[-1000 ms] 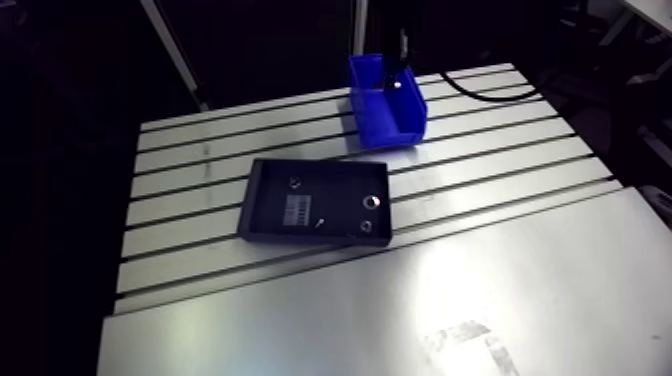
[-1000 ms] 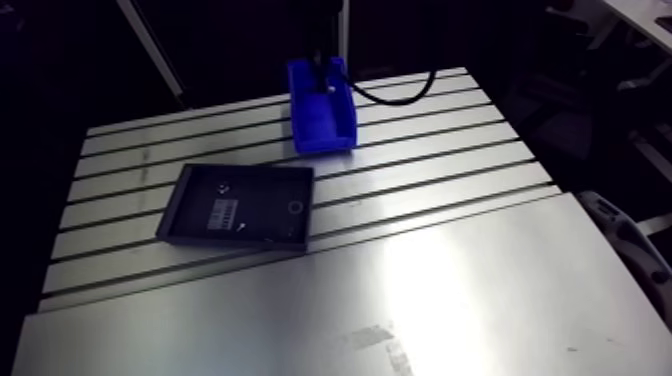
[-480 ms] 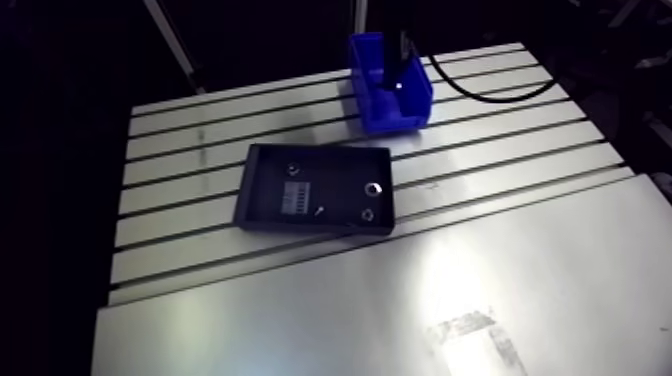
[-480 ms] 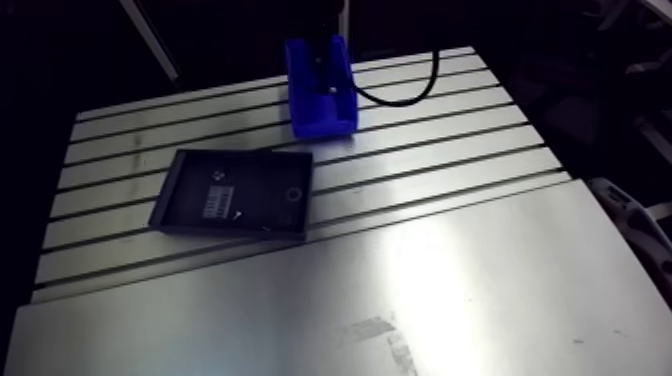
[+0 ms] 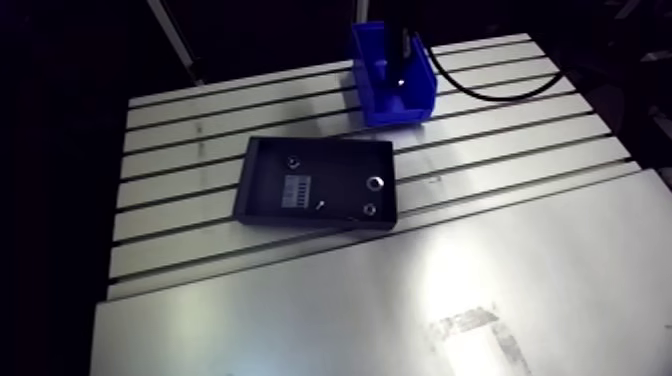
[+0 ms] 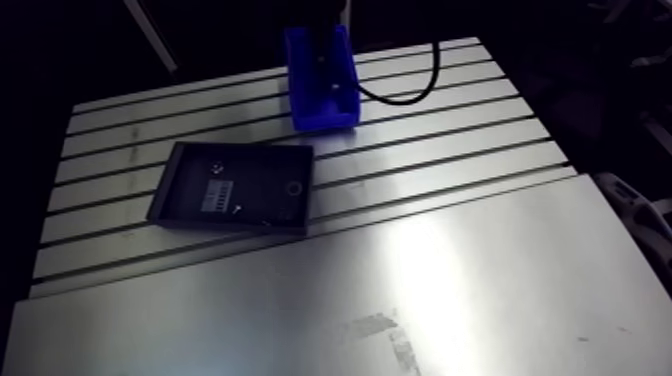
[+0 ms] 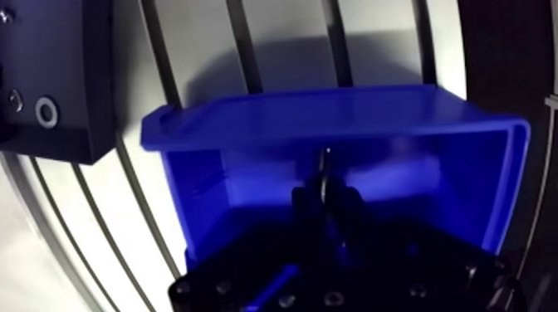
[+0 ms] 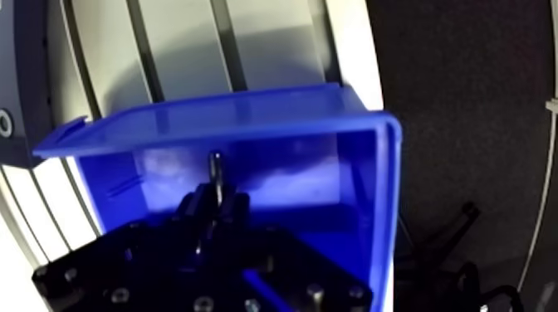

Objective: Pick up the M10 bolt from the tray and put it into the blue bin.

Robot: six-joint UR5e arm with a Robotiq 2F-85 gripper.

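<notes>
The gripper (image 8: pixel 213 202) sits lower inside the blue bin (image 8: pixel 249 116) than it did just before, when it hung nearer the rim. The arm view has also shifted, but that is the camera moving, not the things. The gripper's fingers are clamped on the M10 bolt (image 8: pixel 216 166), whose shank pokes out ahead of the fingertips toward the bin's floor. The carry therefore looks done, and release is the step in hand: opening here would likely drop the bolt within the walls. Farther off on the tabletop (image 5: pixel 200 120), the tray (image 5: pixel 340 165) lies near the bin and holds a few small nuts or washers (image 5: pixel 375 182).
</notes>
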